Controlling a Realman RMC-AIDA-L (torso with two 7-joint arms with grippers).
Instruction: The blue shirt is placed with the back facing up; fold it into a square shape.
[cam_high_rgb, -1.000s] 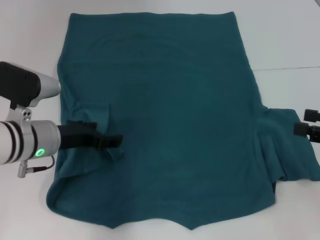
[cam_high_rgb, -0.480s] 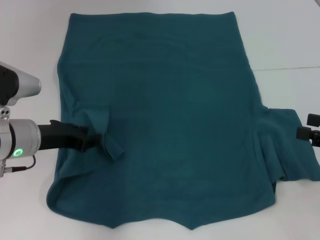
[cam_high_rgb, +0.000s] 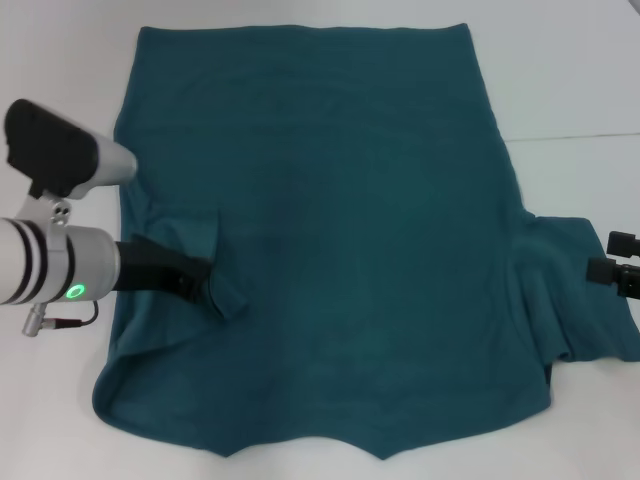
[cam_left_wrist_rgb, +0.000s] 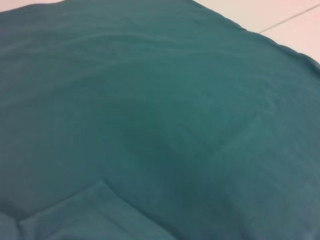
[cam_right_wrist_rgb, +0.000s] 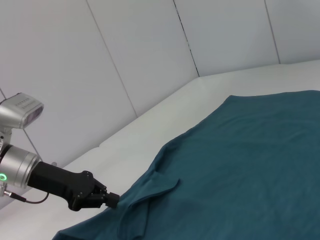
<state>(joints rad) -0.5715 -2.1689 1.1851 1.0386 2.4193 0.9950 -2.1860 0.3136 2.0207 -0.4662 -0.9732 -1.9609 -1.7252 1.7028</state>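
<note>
Over the folded-in left sleeve (cam_high_rgb: 215, 268) of the blue shirt (cam_high_rgb: 340, 200), the left gripper (cam_high_rgb: 205, 282) sits, jaw state unclear, probably tucking it square.

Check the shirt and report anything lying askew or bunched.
The blue shirt lies mostly flat, but its two sleeves differ. The sleeve by the left hand is folded in over the body, with a small flap poking out, while the sleeve near the right hand is spread out and wrinkled.
</note>
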